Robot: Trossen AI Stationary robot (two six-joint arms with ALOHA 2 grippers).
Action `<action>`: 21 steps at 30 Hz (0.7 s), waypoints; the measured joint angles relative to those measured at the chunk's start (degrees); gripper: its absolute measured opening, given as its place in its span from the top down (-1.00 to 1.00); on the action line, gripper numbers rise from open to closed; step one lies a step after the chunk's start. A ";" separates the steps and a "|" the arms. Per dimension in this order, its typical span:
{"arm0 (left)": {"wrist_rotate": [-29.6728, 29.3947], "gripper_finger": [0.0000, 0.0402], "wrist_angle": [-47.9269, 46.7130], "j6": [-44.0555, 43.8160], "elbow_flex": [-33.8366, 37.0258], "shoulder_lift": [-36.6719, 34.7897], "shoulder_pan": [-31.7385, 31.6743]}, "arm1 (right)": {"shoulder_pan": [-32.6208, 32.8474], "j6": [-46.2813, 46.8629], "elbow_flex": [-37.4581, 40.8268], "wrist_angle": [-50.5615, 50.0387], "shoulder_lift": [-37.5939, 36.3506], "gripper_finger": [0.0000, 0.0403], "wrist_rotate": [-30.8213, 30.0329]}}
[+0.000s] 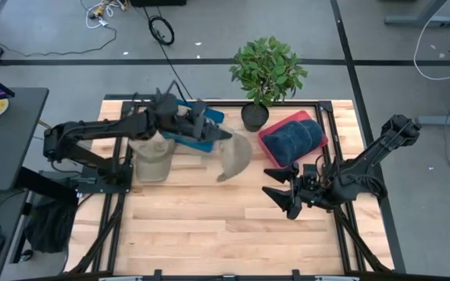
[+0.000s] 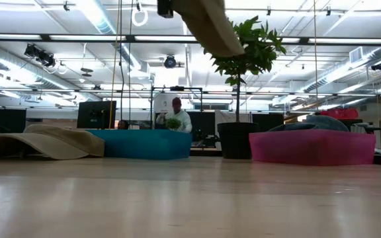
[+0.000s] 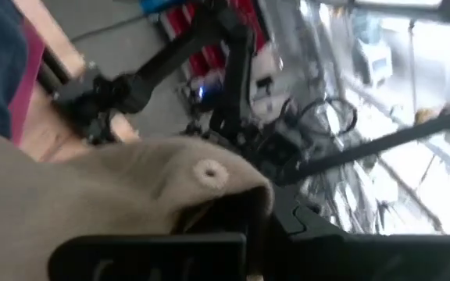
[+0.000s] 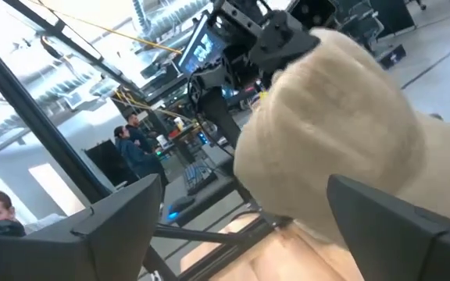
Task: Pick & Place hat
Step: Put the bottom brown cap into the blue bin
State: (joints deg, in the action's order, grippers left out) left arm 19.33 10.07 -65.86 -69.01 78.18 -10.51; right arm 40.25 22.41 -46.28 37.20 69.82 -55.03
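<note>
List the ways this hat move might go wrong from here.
1. The left gripper holds the tan hat by one edge, high above the table; the hanging brim could slip free.
2. The right gripper waits open nearby; swinging toward the red bin might brush it.
3. The potted plant stands between the bins, so the brim may snag its leaves.

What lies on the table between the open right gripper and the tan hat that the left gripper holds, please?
Only bare wooden table shows in the high view between the right gripper and the hat held by the left gripper.
</note>
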 joint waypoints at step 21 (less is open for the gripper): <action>14.53 0.98 -35.19 38.25 -0.05 -8.47 -22.18 | -5.54 13.96 0.02 -8.99 0.04 -0.82 0.00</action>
State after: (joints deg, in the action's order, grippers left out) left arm 33.86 -25.12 -27.61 -69.06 69.71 -32.69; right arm 34.71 36.37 -46.26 28.21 69.87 -55.02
